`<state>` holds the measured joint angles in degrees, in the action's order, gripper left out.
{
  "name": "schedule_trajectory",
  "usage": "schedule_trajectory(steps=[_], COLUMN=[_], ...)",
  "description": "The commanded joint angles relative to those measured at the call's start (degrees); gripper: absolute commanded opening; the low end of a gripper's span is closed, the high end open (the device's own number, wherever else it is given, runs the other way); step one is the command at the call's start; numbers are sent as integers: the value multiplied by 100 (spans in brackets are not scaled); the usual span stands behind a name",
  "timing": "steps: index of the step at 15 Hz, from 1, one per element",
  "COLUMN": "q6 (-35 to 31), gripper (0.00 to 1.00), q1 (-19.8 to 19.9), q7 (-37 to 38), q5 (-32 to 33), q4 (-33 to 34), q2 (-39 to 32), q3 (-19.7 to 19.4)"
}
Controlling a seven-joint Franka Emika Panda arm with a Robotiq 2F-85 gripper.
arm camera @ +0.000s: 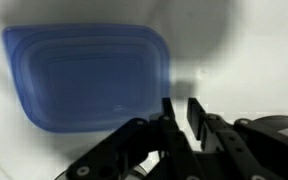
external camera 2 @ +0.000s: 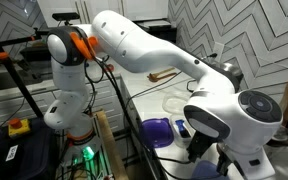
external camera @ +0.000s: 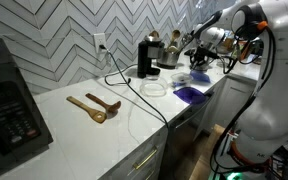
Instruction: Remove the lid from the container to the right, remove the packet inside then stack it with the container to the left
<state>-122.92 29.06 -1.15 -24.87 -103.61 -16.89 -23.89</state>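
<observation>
**A:** It's a kitchen. There is a chevron tile wall (external camera: 64, 30), a smooth white counter (external camera: 104, 135) and a black coffee machine (external camera: 144, 57) at the back. Wooden spoons (external camera: 94, 107) lie mid-counter.

**B:** And the lid?

**A:** In an exterior view the lid (external camera: 182, 77) is a pale blue patch toward the counter's far end. It lies just beside a darker purple piece (external camera: 191, 93), which is nearer the front edge. The arm (external camera: 269, 70) reaches over both. Whether the lid sits on its box is too small to tell.

**B:** And from the opposite camera?

**A:** In an exterior view the arm (external camera 2: 184, 65) fills the foreground. The purple piece (external camera 2: 156, 130) shows at the counter's edge below it, and the spoons (external camera 2: 164, 77) lie well behind.

**B:** The wrist view?

**A:** A blue shape (arm camera: 89, 75) with a raised rim lies flat at upper left. It looks rather dark, so I cannot say whether it is the lid or the purple piece. The pincer (arm camera: 181, 108) hovers beside its lower right corner. Its fingers are clenched almost together, with nothing between them.

**B:** So how should the lid come off?

**A:** I'd first confirm the paler piece is the target. Then I'd spread the fingers, straddle one corner's lip and peel upward slowly. The box is probably light and may slide on that slick counter, or rise with the lid.
</observation>
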Motion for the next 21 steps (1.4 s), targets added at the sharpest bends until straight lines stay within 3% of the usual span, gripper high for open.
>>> schedule_trajectory(steps=[1, 4, 7, 11, 12, 13, 18, 21], q6=[260, 747, 1646, 2534, 2290, 2381, 2316, 2416], gripper=[55, 77, 99, 100, 100, 100, 100, 100], q1=[13, -165, -406, -760, -864, -714, -847, -828], q7=[78, 175, 269, 942, 1215, 751, 1287, 1356], q5=[113, 397, 881, 1468, 1646, 1313, 1596, 1251], q4=[117, 112, 136, 69, -74, 251, 102, -82], q2=[76, 326, 631, 1054, 1200, 875, 1022, 1054], q3=[166, 274, 364, 435, 455, 430, 419, 431])
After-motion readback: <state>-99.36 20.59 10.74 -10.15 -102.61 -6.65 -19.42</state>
